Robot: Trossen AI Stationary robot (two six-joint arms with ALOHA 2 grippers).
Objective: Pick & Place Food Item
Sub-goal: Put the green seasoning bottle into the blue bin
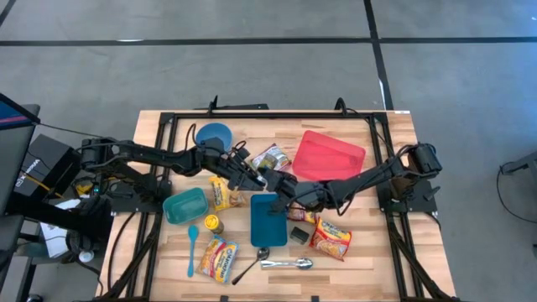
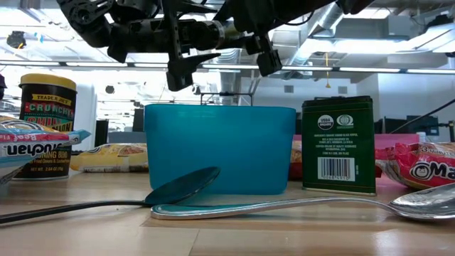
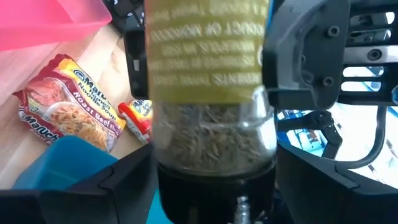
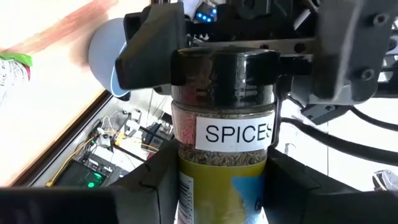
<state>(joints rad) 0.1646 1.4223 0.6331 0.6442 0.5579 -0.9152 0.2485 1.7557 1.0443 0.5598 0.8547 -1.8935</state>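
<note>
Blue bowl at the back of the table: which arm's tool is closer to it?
Left. The left tool is a short way from the blue bowl, toward the table's middle; the right tool meets it at the spice jar, farther from the bowl.

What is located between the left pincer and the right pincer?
A spice jar labelled SPICES: both wrist views show it, its black-lid end in the left pincer, its other end in the right pincer.

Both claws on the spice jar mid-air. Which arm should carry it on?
Right, probably. The right claw clamps the spice jar around its body, while the left claw pinches only the black cap end. The jar hangs about over the blue tray, which either arm looks able to reach.
</note>
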